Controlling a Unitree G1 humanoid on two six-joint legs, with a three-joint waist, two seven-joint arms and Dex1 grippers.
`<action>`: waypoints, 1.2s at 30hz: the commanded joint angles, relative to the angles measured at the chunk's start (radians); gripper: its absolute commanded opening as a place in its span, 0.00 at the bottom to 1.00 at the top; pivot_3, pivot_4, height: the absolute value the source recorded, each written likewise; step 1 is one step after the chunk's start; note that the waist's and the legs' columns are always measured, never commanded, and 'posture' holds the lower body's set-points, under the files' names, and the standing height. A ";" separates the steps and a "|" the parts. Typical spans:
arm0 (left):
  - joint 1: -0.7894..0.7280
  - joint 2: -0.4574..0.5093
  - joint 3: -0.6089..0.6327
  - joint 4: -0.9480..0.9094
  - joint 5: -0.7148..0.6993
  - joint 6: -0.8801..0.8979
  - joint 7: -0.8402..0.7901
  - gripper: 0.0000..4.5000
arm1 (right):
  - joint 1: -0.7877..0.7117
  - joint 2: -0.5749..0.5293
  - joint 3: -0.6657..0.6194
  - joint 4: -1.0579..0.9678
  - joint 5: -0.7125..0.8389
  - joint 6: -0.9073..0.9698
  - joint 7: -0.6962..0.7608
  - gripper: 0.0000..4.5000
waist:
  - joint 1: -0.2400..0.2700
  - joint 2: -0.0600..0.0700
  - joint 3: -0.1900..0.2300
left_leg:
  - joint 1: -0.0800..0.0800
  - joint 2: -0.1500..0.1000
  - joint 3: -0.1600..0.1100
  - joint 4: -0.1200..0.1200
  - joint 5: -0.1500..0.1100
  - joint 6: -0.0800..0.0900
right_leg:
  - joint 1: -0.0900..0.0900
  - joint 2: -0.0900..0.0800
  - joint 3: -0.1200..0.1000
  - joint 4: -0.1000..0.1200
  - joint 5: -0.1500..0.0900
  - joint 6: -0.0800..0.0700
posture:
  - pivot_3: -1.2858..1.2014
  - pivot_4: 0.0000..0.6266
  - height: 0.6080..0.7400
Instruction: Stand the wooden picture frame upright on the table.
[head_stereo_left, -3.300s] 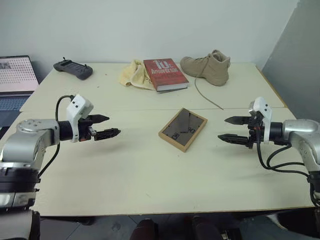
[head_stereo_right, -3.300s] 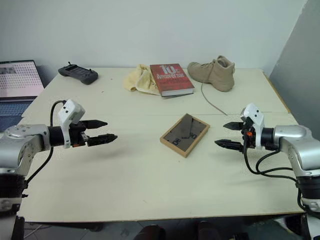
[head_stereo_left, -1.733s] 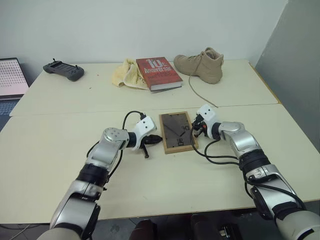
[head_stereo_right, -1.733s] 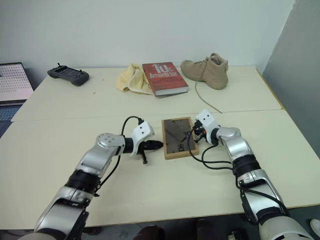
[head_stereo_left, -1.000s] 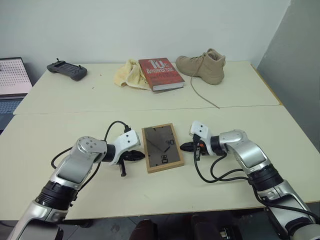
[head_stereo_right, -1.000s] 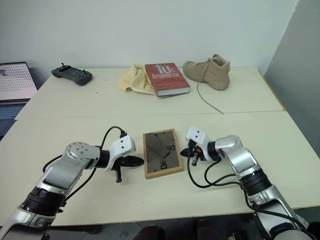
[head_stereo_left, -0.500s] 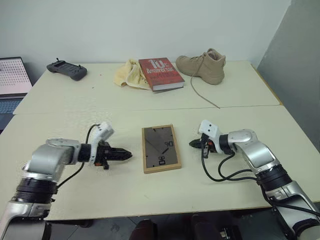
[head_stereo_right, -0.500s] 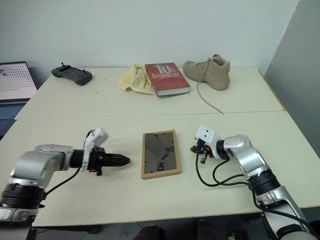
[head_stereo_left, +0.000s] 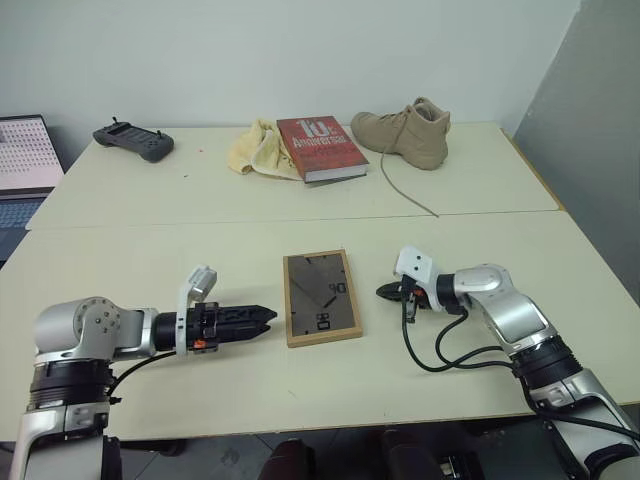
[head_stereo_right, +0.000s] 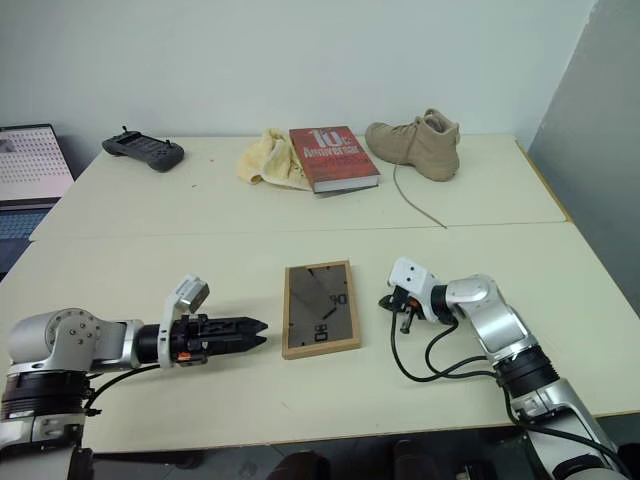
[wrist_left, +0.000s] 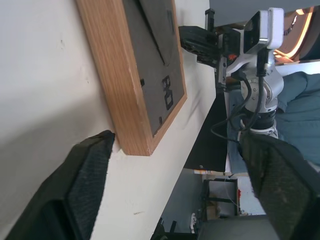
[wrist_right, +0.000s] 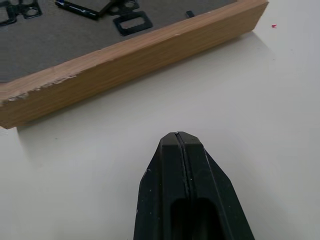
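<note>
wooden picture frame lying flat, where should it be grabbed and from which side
Probably by its long left edge. The wooden picture frame lies flat, dark back panel up, on the table, and the open left end effector already points at that edge. The thick wood rim offers a flat face; the shut right end effector could brace the opposite edge.

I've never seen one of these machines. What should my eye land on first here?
The wooden picture frame lies flat in the middle of the near table, dark back panel up. A robot hand points at it from each side: the left hand open, the right hand shut, neither touching it. At the far edge sit a red book and a tan boot.
</note>
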 joint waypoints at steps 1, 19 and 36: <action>0.025 -0.021 -0.001 0.003 0.001 -0.032 0.040 1.00 | -0.010 0.029 0.006 -0.049 0.007 0.012 -0.010 0.00 | 0.000 0.000 0.000 | 0.000 0.000 0.000 0.000 0.000 0.000 | 0.000 0.000 0.000 0.000 0.000 0.000 | 0.52 0.24 1.00; -0.026 -0.100 -0.180 0.161 0.071 -0.305 0.038 1.00 | -0.062 0.155 0.043 0.087 -0.042 -0.039 -0.050 0.00 | 0.034 0.007 -0.007 | 0.027 -0.004 -0.001 -0.004 -0.001 0.002 | 0.027 -0.003 -0.001 -0.003 -0.001 0.001 | 0.52 0.24 1.00; -0.096 -0.143 -0.083 0.160 -0.005 -0.259 0.063 0.31 | -0.023 0.093 -0.025 0.045 -0.031 -0.032 -0.079 0.00 | 0.031 0.006 -0.006 | 0.023 -0.004 -0.002 -0.004 -0.001 0.002 | 0.023 -0.003 -0.001 -0.004 -0.001 0.001 | 0.52 0.24 1.00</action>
